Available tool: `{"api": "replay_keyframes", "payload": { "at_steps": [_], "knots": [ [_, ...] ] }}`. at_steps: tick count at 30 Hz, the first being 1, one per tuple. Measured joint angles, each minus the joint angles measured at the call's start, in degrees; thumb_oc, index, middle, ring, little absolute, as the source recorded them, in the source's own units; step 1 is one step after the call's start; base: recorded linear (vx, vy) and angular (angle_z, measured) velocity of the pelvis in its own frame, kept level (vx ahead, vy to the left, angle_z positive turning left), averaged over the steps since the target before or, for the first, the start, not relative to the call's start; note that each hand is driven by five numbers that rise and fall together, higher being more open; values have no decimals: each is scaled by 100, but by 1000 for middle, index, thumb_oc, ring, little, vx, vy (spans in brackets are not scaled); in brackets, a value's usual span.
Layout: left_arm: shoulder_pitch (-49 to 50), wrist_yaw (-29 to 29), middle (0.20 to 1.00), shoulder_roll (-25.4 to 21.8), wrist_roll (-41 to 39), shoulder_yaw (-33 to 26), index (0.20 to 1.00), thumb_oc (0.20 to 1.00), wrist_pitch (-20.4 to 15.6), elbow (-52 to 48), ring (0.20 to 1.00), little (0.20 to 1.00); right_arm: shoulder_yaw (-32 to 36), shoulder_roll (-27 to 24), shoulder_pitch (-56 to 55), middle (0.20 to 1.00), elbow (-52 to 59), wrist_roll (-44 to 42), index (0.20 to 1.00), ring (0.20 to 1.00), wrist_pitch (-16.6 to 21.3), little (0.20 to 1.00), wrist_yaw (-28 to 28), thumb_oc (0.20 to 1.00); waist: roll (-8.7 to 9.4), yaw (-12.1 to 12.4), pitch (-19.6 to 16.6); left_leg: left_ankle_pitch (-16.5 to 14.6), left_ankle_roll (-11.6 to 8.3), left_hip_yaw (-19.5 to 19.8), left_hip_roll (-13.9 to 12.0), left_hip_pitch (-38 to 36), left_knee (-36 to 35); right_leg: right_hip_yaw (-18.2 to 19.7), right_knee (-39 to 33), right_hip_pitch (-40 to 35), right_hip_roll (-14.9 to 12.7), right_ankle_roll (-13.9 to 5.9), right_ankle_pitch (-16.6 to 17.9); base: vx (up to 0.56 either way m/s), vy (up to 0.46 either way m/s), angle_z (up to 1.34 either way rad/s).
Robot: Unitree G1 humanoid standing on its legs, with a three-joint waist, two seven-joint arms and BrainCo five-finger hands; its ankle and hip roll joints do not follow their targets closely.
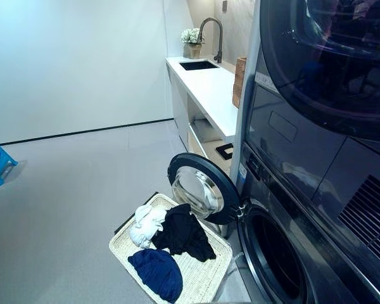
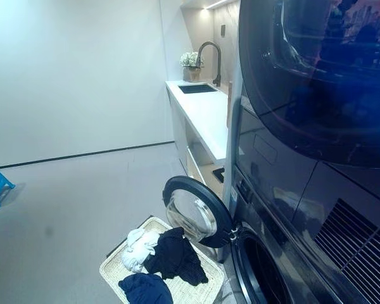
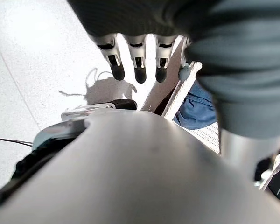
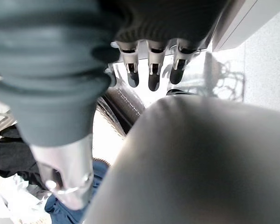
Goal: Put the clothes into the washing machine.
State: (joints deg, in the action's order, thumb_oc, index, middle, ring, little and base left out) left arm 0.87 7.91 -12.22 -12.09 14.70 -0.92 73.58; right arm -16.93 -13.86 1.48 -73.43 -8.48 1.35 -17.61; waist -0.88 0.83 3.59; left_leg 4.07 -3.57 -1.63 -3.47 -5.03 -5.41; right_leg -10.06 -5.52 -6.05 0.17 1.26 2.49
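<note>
Clothes lie in a woven basket (image 1: 210, 273) on a dark stand beside the open washer door (image 1: 199, 187): a white piece (image 1: 145, 225), a black piece (image 1: 182, 233) and a blue piece (image 1: 157, 270), all loosely heaped and touching one another. Nothing is held yet. In the left wrist view the left hand (image 3: 136, 51) is seen with its fingers (image 3: 139, 70) hanging straight and relaxed, empty, and the blue piece and the basket rim are seen beyond the fingertips and to the thumb side. In the right wrist view the right hand (image 4: 151, 56) is likewise slack and empty, its fingers (image 4: 153, 77) straight, with the black and blue pieces lying on the thumb side, well short of any contact. The pieces are judged to be light, soft and limp, so no rigid edge is offered; they will sag and trail when lifted, and one may drag a neighbour along. A hold is best taken at the raised middle of a bunched heap, with the fingers closed through several folds rather than on a single thin edge. The drum mouth (image 1: 275, 256) stands open close by.
</note>
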Motion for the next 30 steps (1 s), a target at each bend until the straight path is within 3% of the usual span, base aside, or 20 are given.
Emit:
{"api": "replay_keyframes", "payload": {
  "at_steps": [4, 11, 21, 24, 28, 29, 30],
  "knots": [
    [-66, -92, 1000, -2, 1, 5, 1000, 1000, -10, -2, 1000, 1000, -1, -11, 47, 1000, 1, -18, 1000, 1000, 1, 1000, 80, 1000, -17, -1, 151, -1, -2, -4, 2, 91, 4, 2, 1, 86, 1, -30, 19, 0, 0, 0],
    [-240, -846, 1000, -1, 18, 125, 1000, 1000, -110, -32, 1000, 1000, -4, -36, 126, 1000, 40, -186, 1000, 1000, 16, 1000, 113, 1000, 2, -4, 398, 37, -8, -34, 47, 331, 34, 21, 29, 351, -10, -56, 37, -13, 23, -1],
    [-1221, -2065, 1000, -4, -494, 116, 1000, 1000, -953, -1061, 1000, 1000, -129, -181, 676, 1000, 151, -592, 1000, 1000, 214, 1000, 219, 1000, -130, -55, 1324, 138, 92, -151, 153, 854, 38, 260, 43, 970, -83, -129, 213, -38, 84, -10],
    [-1731, -2682, 1000, -6, -439, 136, 1000, 1000, -1134, -1146, 1000, 1000, -198, -166, 1103, 1000, 250, -691, 1000, 1000, 225, 1000, 322, 1000, -134, -144, 1830, 182, 125, -236, 177, 1034, 38, 350, 32, 1173, -85, -128, 347, -22, 48, -11],
    [-2248, -3590, 1000, -47, 43, 156, 1000, 1000, -1217, -1169, 1000, 1000, -342, -178, 1360, 1000, 340, -747, 1000, 1000, 299, 1000, 360, 1000, -80, -162, 2178, 194, 141, -310, 188, 1182, 39, 431, 34, 1356, -90, -125, 397, -26, 8, -12],
    [-2248, -3590, 1000, -47, 43, 156, 1000, 1000, -1217, -1169, 1000, 1000, -342, -178, 1360, 1000, 340, -747, 1000, 1000, 299, 1000, 360, 1000, -80, -162, 2178, 194, 141, -310, 188, 1182, 39, 431, 34, 1356, -90, -125, 397, -12, -5, -6],
    [-2618, -4245, 1000, -229, 672, 252, 1000, 1000, -1215, -1247, 1000, 1000, -546, -136, 1597, 1000, 357, -900, 1000, 1000, 350, 1000, 416, 1000, 65, -168, 2384, 193, 138, -326, 175, 1438, 103, 462, 41, 1606, -78, -110, 437, -61, 10, -6]
  ]
}}
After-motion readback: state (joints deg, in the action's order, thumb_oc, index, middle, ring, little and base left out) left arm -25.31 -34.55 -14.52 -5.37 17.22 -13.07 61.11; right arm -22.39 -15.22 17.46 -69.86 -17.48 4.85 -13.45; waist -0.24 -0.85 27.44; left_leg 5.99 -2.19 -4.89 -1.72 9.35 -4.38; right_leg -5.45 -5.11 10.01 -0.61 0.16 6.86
